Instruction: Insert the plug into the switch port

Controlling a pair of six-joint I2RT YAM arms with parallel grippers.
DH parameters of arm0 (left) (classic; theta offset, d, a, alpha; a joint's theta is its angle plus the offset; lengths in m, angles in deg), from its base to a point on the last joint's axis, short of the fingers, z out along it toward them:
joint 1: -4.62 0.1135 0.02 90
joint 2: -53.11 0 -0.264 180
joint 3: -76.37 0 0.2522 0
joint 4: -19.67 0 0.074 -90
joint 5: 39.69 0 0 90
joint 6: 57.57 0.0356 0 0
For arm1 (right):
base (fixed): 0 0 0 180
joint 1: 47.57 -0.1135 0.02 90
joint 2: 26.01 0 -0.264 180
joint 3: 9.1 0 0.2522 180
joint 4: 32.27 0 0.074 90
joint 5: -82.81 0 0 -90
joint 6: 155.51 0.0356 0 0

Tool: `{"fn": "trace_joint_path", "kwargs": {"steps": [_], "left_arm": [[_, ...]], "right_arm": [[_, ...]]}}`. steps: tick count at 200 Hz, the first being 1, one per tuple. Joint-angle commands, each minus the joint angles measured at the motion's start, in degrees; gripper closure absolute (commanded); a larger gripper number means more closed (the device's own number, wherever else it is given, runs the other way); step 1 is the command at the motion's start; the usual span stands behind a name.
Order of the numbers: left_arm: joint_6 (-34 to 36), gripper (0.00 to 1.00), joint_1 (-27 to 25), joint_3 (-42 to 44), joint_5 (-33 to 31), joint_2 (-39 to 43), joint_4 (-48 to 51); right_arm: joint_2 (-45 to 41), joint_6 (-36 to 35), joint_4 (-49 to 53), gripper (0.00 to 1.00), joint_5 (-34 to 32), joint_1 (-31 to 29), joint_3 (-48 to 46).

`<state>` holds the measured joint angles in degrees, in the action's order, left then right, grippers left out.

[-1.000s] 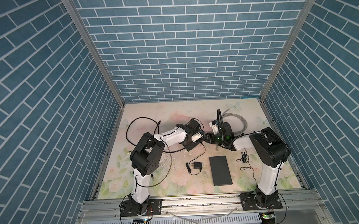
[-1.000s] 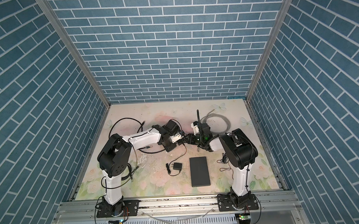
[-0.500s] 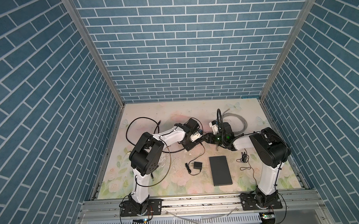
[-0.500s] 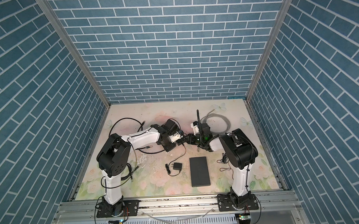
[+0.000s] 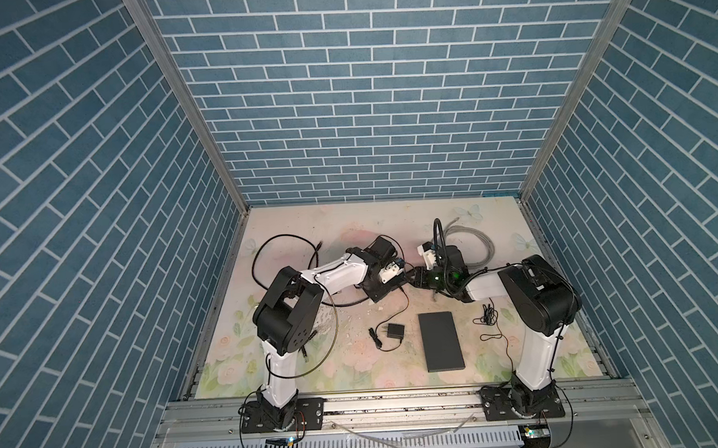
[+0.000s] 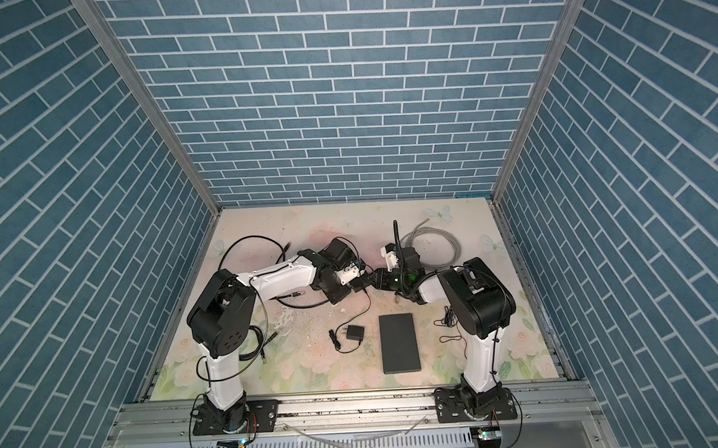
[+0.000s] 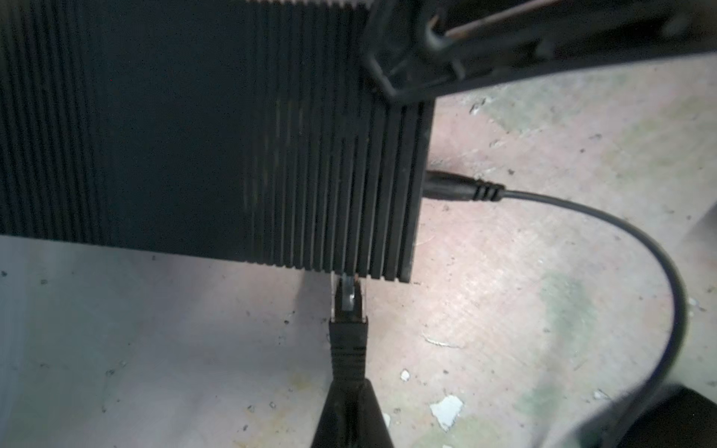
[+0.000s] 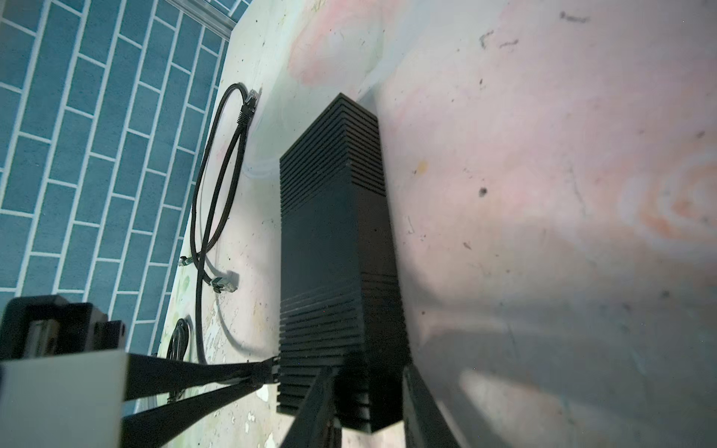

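Since the plug (image 7: 348,298) looks light but brittle, left gripper (image 7: 349,391) pinches its boot (image 7: 348,343) beside the switch (image 7: 194,135), which right gripper (image 8: 368,374) clamps.

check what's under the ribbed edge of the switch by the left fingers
The clear tip of the plug reaches under the ribbed edge of the switch, held by the left fingers. The port and how deep the plug sits are covered by the switch top.

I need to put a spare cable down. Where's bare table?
Bare: the back of the table, between black cable loop and grey coil; the front strip before the adapter, left of the flat box. Crowded: the middle around the switch, and thin cables by the right arm.
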<state>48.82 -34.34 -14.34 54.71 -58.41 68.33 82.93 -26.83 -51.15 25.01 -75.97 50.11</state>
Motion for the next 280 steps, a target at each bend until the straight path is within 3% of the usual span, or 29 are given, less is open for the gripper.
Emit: {"fn": "trace_joint_path", "kwargs": {"steps": [1, 122, 175, 223, 280], "left_arm": [[-1.85, 1.00, -0.24, 0.34, 2.28, 0.35, -6.53], [-1.11, 1.00, -0.31, -3.30, 3.08, -3.78, -8.09], [2.98, 1.00, -0.23, -6.65, 4.53, -3.35, -4.11], [4.55, 1.00, -0.24, -8.96, 5.75, -6.14, -3.48], [10.71, 1.00, 0.87, -4.67, 9.70, -3.38, -3.27]], "right_arm": [[0.89, 2.10, 0.07, 0.70, 5.97, -1.66, -2.01], [3.20, 1.98, 1.71, 0.71, 15.16, -2.05, -1.18], [-1.05, -4.08, 12.50, 0.72, 8.56, -2.03, 0.52], [0.12, -7.71, 18.36, 0.71, 9.90, -3.11, 4.88], [-0.52, -13.37, 26.94, 0.56, 7.25, -1.49, 8.63]]}}
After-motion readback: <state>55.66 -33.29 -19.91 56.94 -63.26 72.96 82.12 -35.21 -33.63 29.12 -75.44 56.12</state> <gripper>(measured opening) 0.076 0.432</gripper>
